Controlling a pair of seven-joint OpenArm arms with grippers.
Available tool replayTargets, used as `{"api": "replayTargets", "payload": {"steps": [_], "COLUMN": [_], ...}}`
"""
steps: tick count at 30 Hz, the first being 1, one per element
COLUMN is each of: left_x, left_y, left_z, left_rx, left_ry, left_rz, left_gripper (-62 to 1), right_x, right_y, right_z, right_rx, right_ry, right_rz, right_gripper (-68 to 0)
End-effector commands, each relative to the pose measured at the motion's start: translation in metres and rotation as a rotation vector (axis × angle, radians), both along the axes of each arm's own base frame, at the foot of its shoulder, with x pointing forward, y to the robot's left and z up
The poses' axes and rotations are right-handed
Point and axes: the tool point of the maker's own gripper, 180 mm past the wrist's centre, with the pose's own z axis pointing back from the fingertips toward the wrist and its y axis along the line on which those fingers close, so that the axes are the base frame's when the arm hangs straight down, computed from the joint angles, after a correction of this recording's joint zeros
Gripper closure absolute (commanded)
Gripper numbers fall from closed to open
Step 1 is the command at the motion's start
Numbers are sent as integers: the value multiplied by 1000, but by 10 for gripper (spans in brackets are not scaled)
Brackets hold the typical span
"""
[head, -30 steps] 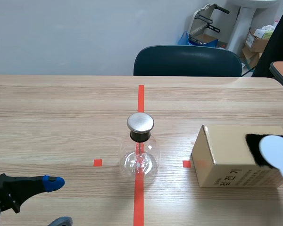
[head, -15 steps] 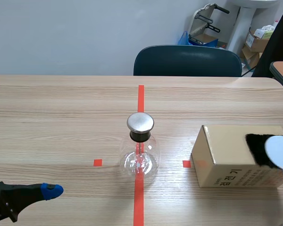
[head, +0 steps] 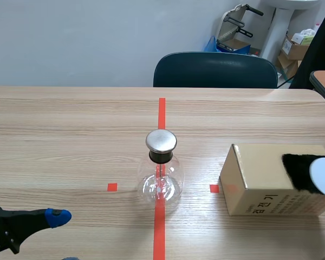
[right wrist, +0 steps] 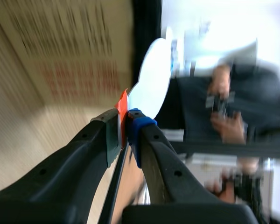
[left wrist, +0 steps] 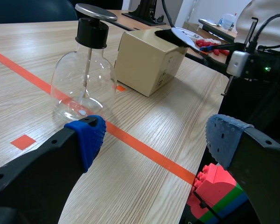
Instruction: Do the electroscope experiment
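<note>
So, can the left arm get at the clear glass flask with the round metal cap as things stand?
Probably yes: its jaws stand open, the clear glass flask sits ahead of them, and only wooden table lies between; the tan cardboard box stands beyond.

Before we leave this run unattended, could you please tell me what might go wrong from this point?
1. The right claw pinches the white paddle only by its thin red handle; rubbing it on the black fur might twist it loose.
2. The glass electroscope stands free on the table, so a hard touch on its metal cap could tip it.
</note>
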Motion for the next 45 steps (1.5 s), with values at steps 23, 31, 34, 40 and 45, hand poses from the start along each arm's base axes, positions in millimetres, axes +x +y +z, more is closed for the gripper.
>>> {"api": "replayTargets", "payload": {"steps": [23,31,34,40,45], "left_x": [1,1,1,1,1], "left_y": [-1,-1,-1,-2,-2], "left_z": [6,6,6,6,6], "left_rx": [-21,-21,-21,-23,-23], "left_ry": [-10,-10,-10,-10,-11], "left_rz": [2,2,2,3,4], "left_gripper": [-469,-469,-469,-469,-469], "right_x": [-1,-5,-6,-2,-5], "right_y": [-28,9,13,-31,8], "right_z": [4,6,7,4,7], "right_rx": [-55,-31,-22,-45,-18], "right_ry": [-18,-30,-34,-19,-33], "right_rz": [-134,74,92,-154,60], "right_gripper": [-17,-17,-17,-17,-17]}}
